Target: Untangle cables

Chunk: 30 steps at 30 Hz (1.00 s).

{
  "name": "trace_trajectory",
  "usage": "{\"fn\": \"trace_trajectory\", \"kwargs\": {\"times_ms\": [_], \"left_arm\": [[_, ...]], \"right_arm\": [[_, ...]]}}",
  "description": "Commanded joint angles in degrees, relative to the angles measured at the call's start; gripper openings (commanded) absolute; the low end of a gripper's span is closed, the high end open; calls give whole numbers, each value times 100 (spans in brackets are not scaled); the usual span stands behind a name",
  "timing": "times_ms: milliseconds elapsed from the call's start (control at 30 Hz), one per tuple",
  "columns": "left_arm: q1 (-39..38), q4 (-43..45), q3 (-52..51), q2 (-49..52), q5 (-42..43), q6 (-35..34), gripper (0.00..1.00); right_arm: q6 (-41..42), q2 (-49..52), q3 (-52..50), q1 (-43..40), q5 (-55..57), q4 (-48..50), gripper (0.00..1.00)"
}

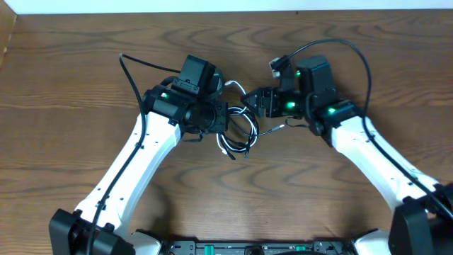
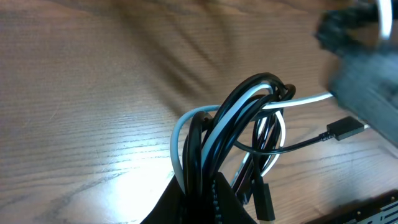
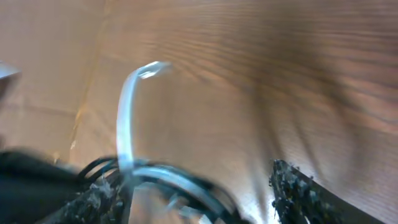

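The black and white cables (image 1: 239, 133) hang coiled together above the table's middle. My left gripper (image 1: 218, 119) is shut on the coil's left side. In the left wrist view its jaws (image 2: 208, 200) clamp the bundle. The black cable (image 2: 249, 93) and the white cable (image 2: 305, 99) loop upward from the jaws, and a black plug (image 2: 345, 127) sticks out to the right. My right gripper (image 1: 253, 103) is at the coil's upper right. In the right wrist view its fingers (image 3: 193, 183) are open. The blurred white cable (image 3: 127, 118) arches up by the left finger, with black strands (image 3: 99, 165) beside it.
The wooden table (image 1: 71, 85) spreads all round the coil. A thick black arm wire (image 1: 131, 74) arcs behind the left arm, and another (image 1: 354, 53) arcs over the right arm. The right gripper's blurred body (image 2: 364, 81) fills the upper right of the left wrist view.
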Motion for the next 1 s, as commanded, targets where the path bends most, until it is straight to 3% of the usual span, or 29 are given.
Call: {"fn": "trace_trajectory", "kwargs": {"times_ms": [0,200,433,667,767,967], "left_arm": [[-4,-52,-26,-7,48,61,8],[-2,-57,-26,-7,31,328,7],[-2,11,-26,-7,-531,337,7],[-2,503,-26,-7,-557,577,7],[-2,640,-26,-7,-553,732,7],[-2,898,-26,-7,-511,1469,8]], "right_arm": [[382,291,68,120,678,142,63],[826,599,68,101,1373,-525,46],[647,603,68,98,1617,-1163,34],[-763,603,70,92,-118,-1180,22],[-1152,557,72,35,-667,-1180,22],[-1718,129,79,-282,-1244,-1180,38]]}}
